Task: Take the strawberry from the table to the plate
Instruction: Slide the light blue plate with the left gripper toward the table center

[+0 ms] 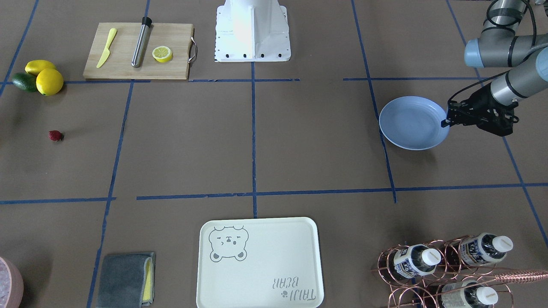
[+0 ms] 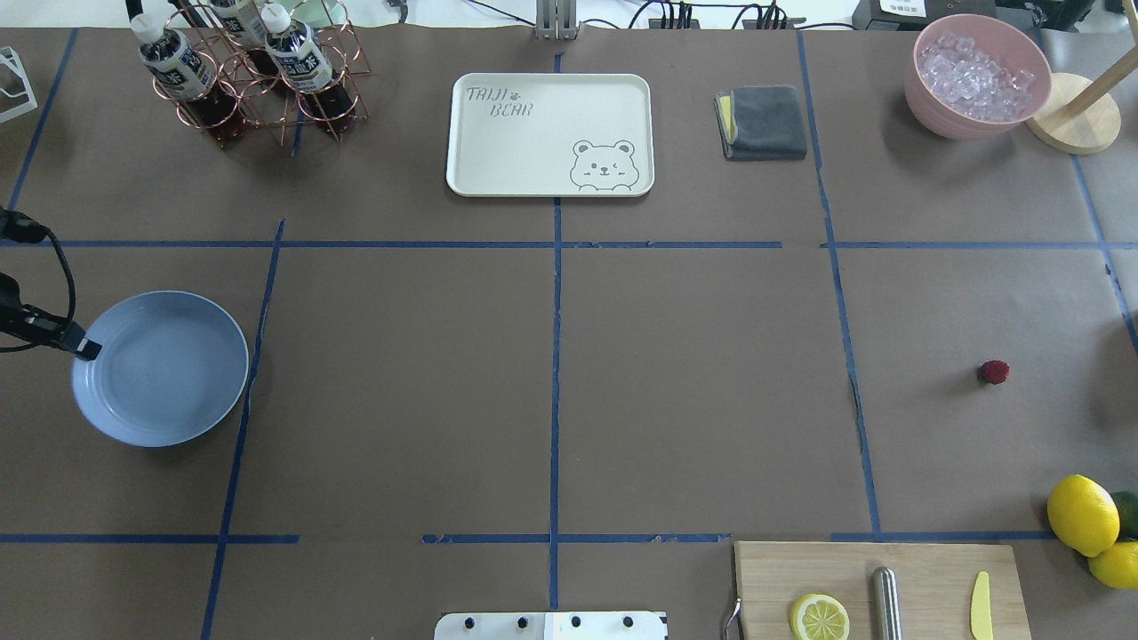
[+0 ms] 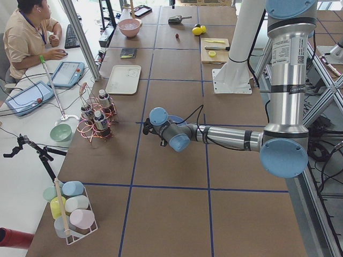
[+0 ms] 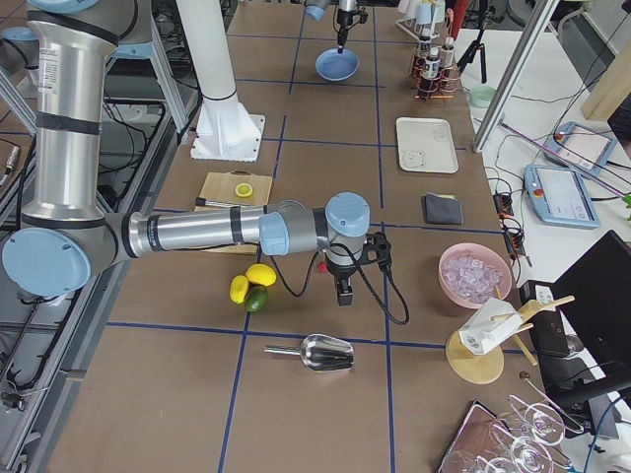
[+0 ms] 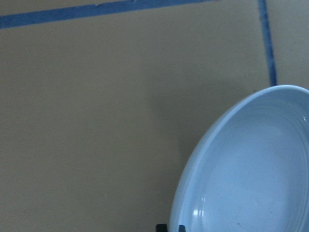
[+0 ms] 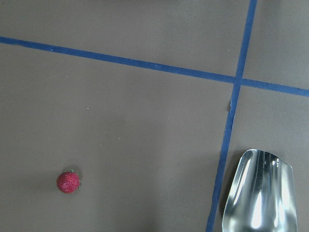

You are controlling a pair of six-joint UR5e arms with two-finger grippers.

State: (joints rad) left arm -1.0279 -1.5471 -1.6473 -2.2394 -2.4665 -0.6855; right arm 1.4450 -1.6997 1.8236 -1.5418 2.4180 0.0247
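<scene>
Plate (image 5: 251, 169) rim crowds the left wrist cam from 4 o'clock, w/ two dark fingertips (image 5: 161, 227) at 6 o'clock straddling it. Left hand (image 1: 446, 121) looks clamped on the rim, prob. to move the plate.

Overhead: plate at 9 o'clock of the table (image 2: 693, 382), strawberry (image 2: 994, 372) at 3 o'clock, well apart, only tape lines between. Strawberry lies bare on the table, untouched, w/ lemons (image 2: 1082, 514) near it toward 5 o'clock.

Right hand (image 4: 342, 296) hangs over that end pointing down; it's the arm on the strawberry's side. Its cam has the strawberry at 7 o'clock of frame and a steel scoop (image 6: 258, 193) at 5 o'clock, so the hand isn't centred on it. No fingers show there and only the side view catches the hand: it looks open.

Judgement: approach stage, pick not yet made. Next needs a shift over the strawberry, then a low narrow pinch; it's small and round, may roll. Carry to the plate after.
</scene>
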